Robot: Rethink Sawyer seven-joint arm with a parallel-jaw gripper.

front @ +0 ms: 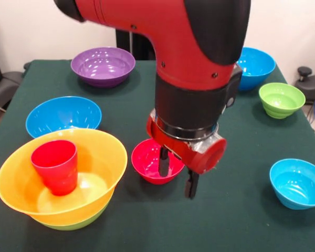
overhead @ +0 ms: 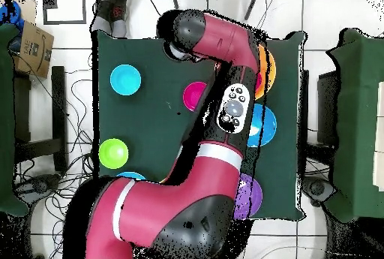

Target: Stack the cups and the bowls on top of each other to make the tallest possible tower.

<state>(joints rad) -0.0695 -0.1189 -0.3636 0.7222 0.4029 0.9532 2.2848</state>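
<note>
The pincer (front: 176, 177) hung open above and in front of the small red bowl (front: 153, 160), both fingers outside it. The tower (front: 62, 178), an orange bowl over a green one with a red cup (front: 55, 165), stood beside it. A shallow rim pinch could slip, and swinging across might topple the cup. No writing was readable.

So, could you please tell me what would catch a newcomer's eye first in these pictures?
The big red and black robot arm dominates, coming down over mid-table with its gripper above and in front of the small glossy red plastic bowl, both jaws outside it, jaws open. Next, at the front view's lower left, a red plastic cup stands upright in a large orange plastic bowl nested on a lime-green bowl.
</note>
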